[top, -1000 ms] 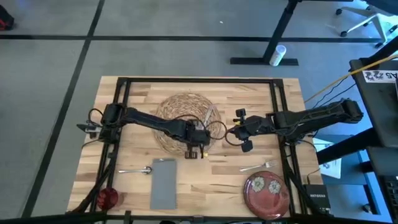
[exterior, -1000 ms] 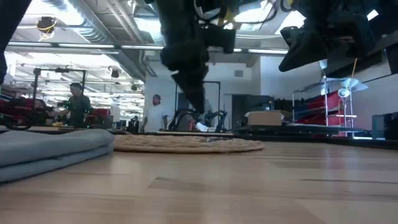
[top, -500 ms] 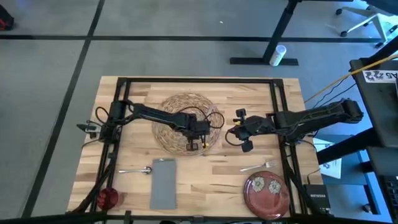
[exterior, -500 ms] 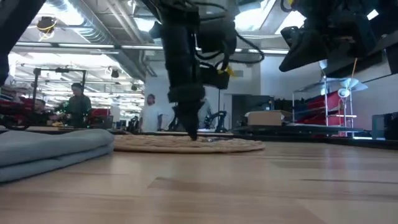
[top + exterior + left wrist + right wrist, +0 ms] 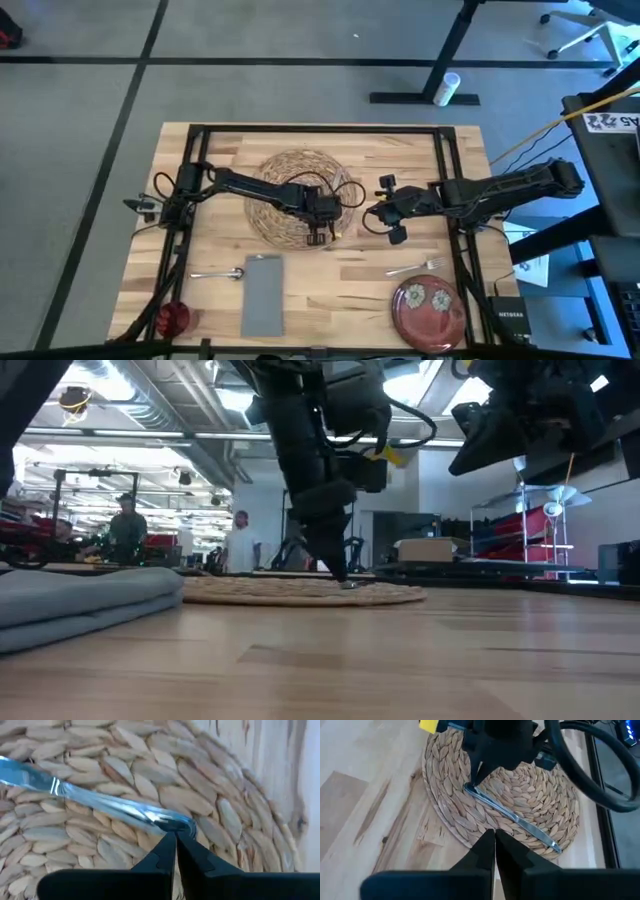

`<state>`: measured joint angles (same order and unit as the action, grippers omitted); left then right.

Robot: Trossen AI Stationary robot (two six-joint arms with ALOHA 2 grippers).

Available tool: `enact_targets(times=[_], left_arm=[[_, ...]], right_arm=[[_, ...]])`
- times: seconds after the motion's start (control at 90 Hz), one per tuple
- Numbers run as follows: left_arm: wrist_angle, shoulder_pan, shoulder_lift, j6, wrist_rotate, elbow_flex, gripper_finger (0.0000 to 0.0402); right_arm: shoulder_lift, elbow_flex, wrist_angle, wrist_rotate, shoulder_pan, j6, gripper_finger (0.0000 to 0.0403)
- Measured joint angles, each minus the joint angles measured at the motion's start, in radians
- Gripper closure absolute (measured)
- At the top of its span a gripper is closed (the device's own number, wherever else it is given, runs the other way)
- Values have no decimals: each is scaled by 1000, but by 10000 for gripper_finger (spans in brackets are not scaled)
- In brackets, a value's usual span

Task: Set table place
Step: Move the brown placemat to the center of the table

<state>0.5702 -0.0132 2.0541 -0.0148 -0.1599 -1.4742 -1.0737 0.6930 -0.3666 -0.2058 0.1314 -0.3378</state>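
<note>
A silver knife lies flat on the round woven straw mat in the middle of the table. My left gripper is shut and points down at the knife's near end, by the mat's near right rim. My right gripper is shut on nothing and hangs above the table, right of the mat. Near the front edge lie a gray napkin, a spoon, a fork, a dark red plate and a red cup. My left gripper meets the rounded end of the knife's handle with the tips of its shut fingers. The fingers come from above, slanting down. The knife stays flat on the mat. Whether the tips press on the end or only stand against it, I cannot tell.
A thin black frame edges the table. Bare wood lies between the mat and the napkin and around the fork. Beyond the far edge, people stand in the room.
My left gripper has come down onto the mat's near part and then gone a little toward the table's right edge, staying shut. My right gripper has kept still.
</note>
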Motion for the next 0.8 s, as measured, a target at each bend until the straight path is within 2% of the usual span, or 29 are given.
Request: enact_targets(times=[0.2, 0.367, 0.8], left_arm=[[14, 0, 0, -2, -3, 0, 402], [43, 5, 0, -10, -77, 0, 402], [26, 28, 13, -11, -48, -1, 402]], right_arm=[[0, 0, -2, 0, 0, 0, 403], [0, 0, -1, 0, 0, 0, 403], [0, 0, -2, 0, 0, 0, 403]])
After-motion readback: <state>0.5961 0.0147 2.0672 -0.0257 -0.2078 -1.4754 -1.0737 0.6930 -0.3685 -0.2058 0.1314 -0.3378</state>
